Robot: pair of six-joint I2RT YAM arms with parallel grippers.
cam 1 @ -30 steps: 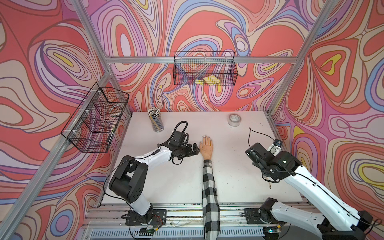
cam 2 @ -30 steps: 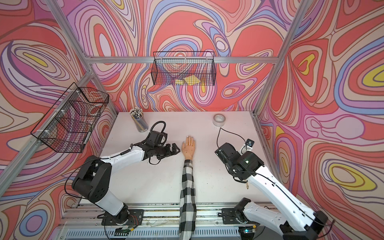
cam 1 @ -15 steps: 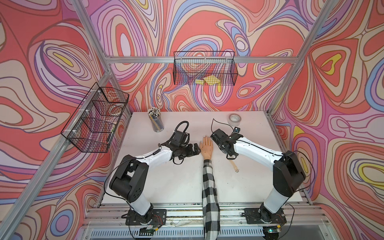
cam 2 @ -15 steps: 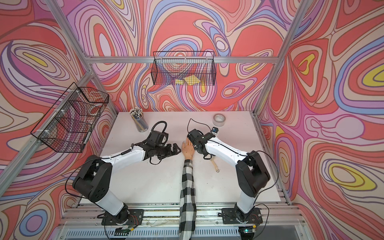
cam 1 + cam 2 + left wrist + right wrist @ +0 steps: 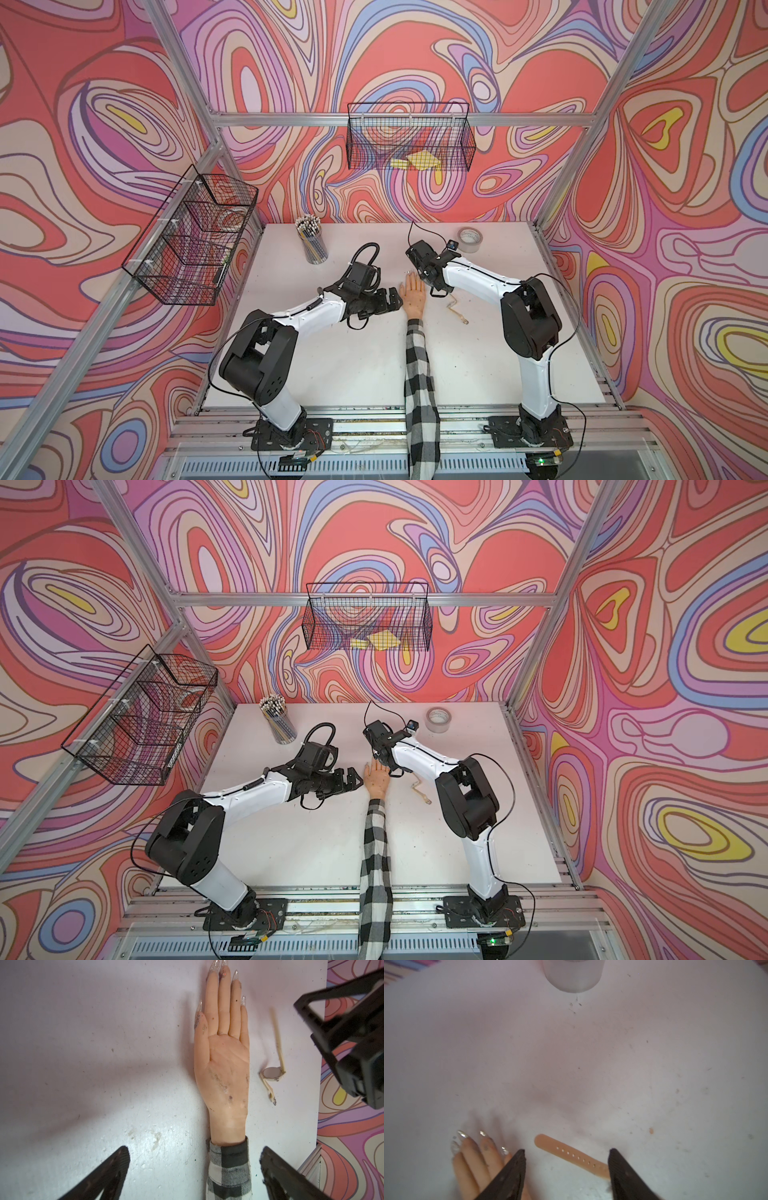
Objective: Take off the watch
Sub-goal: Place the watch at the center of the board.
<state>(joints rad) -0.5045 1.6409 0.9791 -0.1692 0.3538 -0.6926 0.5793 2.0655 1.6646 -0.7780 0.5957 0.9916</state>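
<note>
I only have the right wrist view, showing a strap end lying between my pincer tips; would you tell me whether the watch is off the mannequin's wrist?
Observer: Yes. The left wrist view shows the mannequin hand with a bare wrist.
Operator: Where is the watch face?
Observer: The watch lies unbuckled on the table beside that hand.
Operator: And the left pincer?
Observer: In a top view the left pincer is open, across the hand from the watch, holding nothing.

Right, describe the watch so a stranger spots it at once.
Find the mannequin hand lying palm-up on the white table. The watch lies beside its little finger. Unlike the grey tape roll behind, it's a thin beige strap with a small round face.
</note>
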